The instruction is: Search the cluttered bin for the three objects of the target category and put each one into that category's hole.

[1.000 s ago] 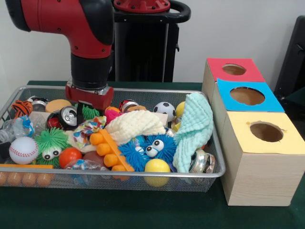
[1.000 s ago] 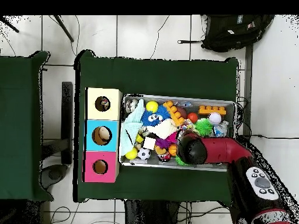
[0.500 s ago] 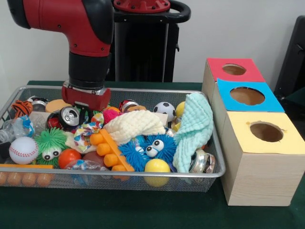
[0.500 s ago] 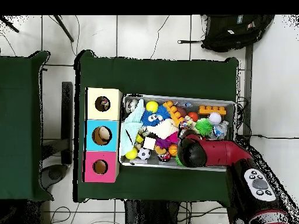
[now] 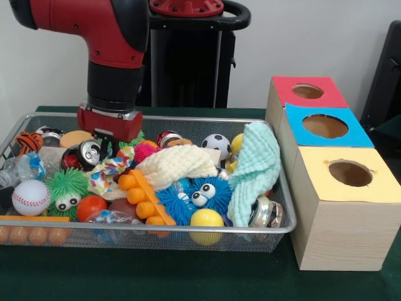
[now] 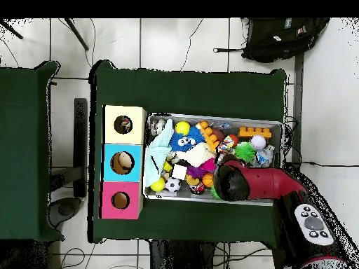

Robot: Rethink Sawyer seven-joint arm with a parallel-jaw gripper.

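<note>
1. My gripper (image 5: 108,139) hung low over the wire mesh bin (image 5: 188,233), at the bin's back edge, toward the end farthest from the boxes.
2. A black finger showed below its red housing in the front view, though my own arm covered the fingers from above, and they were closing on a patterned cloth.
3. Just below the gripper lay a crushed drink can (image 5: 88,152), with the patterned cloth (image 5: 106,170) touching it on the near side.
4. A pink spiky ball (image 5: 145,151) sat just beside the can, farther toward the bin's middle.
5. Balls lay scattered through the bin: a baseball (image 5: 30,197) at the front near the end away from the boxes, a soccer ball (image 5: 217,144) at the back, a yellow ball (image 5: 207,220) against the front wall.
6. A blue fuzzy toy with eyes (image 5: 194,194) rested mid-bin, touching the yellow ball, and a green fuzzy toy with eyes (image 5: 65,187) sat beside the baseball.
7. A mint washcloth (image 5: 255,168) draped over the bin's wall nearest the boxes.
8. Beside that end of the bin stood three wooden boxes in a row, each with a round hole: the yellow-topped box (image 5: 346,207) nearest the front, the blue-topped box (image 5: 326,127) between, the red-topped box (image 5: 307,93) at the back.
</note>
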